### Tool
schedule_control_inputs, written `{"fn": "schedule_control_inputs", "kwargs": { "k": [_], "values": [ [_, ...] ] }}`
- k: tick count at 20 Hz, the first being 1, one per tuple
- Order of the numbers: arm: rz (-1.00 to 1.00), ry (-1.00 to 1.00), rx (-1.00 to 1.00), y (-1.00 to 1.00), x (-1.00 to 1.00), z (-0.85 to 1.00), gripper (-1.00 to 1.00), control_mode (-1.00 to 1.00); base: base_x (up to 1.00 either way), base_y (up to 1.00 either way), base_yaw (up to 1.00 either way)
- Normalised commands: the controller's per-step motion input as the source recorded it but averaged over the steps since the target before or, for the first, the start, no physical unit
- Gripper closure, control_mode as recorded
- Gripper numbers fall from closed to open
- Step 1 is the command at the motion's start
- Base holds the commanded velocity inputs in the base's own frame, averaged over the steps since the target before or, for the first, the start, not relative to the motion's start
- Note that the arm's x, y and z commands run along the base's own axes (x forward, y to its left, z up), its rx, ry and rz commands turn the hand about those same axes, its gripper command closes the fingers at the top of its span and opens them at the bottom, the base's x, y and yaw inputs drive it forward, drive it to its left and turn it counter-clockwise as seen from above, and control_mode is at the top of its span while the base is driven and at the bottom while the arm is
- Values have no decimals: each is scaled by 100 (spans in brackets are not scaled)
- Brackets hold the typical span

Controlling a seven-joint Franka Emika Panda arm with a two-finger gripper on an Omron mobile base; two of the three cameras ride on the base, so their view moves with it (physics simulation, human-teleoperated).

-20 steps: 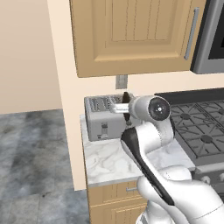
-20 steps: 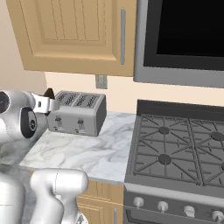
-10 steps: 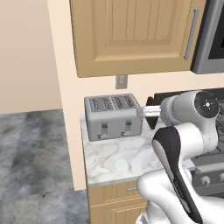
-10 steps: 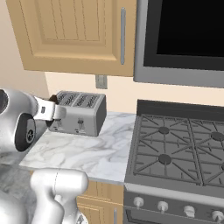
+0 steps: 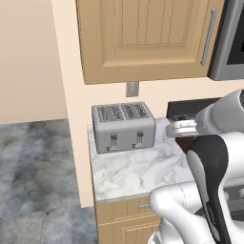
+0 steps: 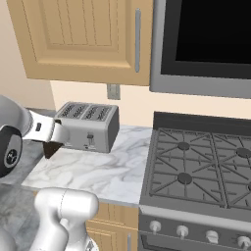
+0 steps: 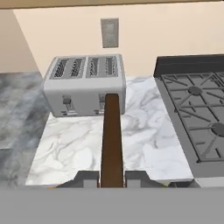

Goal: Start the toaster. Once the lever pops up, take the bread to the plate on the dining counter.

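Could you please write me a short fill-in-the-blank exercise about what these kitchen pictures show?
1. The tool is shut on the ____.
2. The toaster has ____ slots in its top.
3. The toaster stands on a worktop beside the ____.
4. On the wall above the toaster is an ____.

Missing words: bread; four; stove; outlet
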Motion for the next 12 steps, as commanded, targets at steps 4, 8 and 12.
{"fn": "schedule_control_inputs", "kwargs": {
  "k": [4,8,12],
  "values": [
    [0,1,-10,-11,-33,0,100,-100,0,0,0],
    [0,3,-3,-39,-20,6,100,-100,0,0,0],
    [0,3,0,-25,-9,7,100,-100,0,0,0]
  ]
}}
